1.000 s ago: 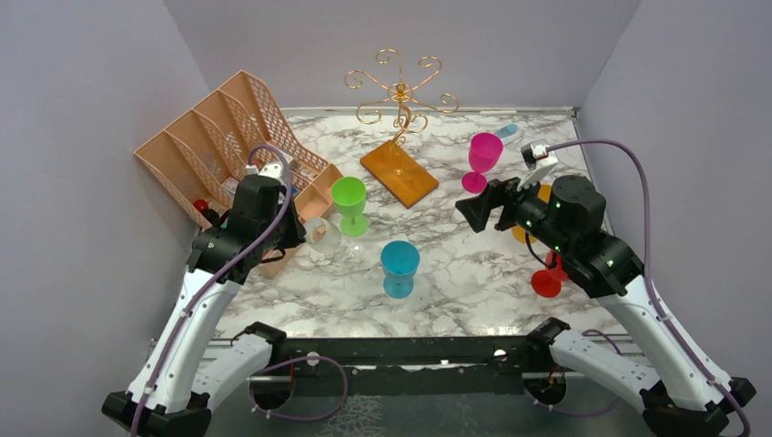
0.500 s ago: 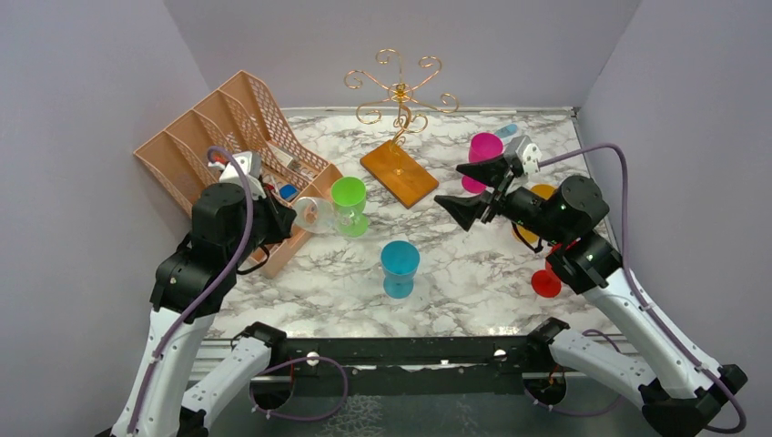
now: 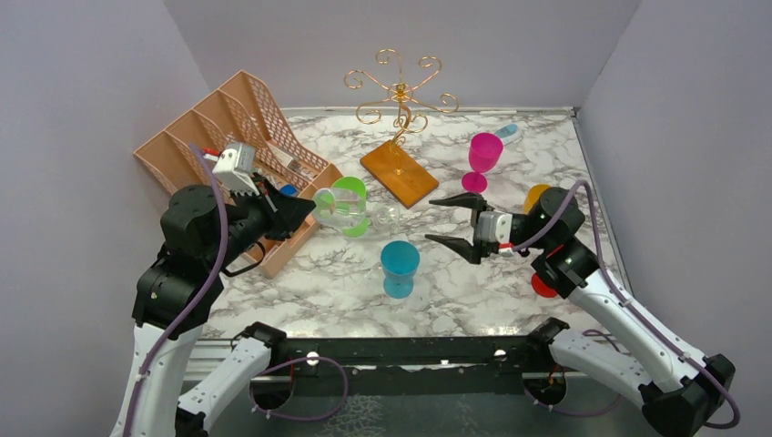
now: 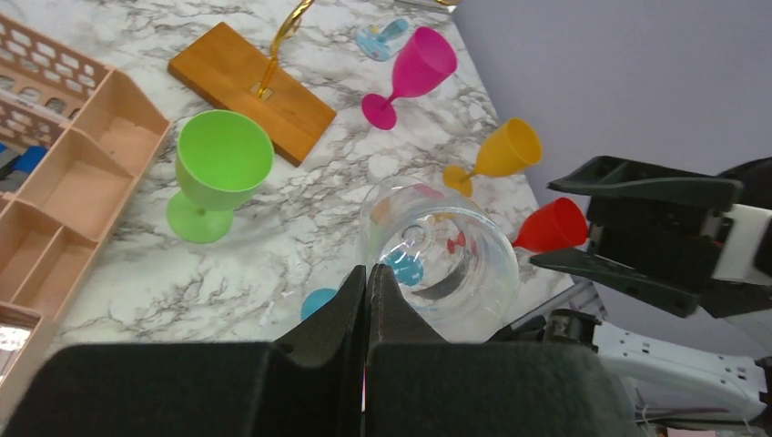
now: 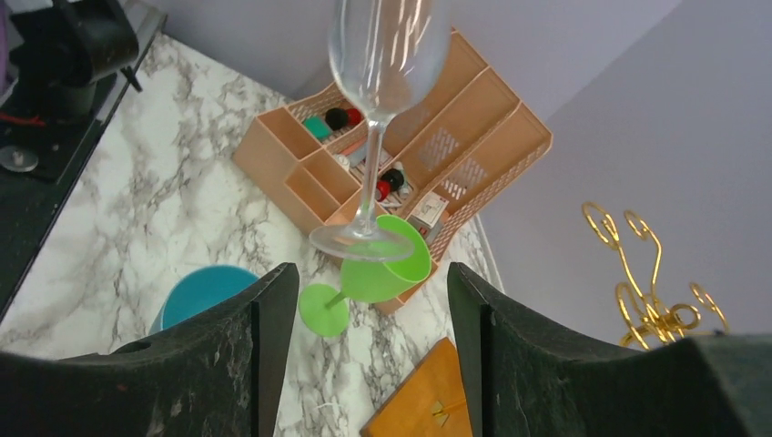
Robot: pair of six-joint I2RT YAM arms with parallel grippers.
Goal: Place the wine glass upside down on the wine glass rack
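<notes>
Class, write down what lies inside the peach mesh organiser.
Small clutter sits in the organiser: a green piece, red and black knobs, a white box. The clear glass covers some.

The left gripper [image 3: 305, 208] held the glass [image 3: 341, 209] sideways in the air, foot toward the right gripper [image 3: 431, 220], whose jaws stood apart, near the foot but clear of it. The rack [image 3: 401, 171] stood by the worktop's [image 3: 492, 273] far edge.

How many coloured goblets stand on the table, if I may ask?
5: green beside the organiser, blue front centre, pink rear right, yellow and red by the right arm.
</notes>
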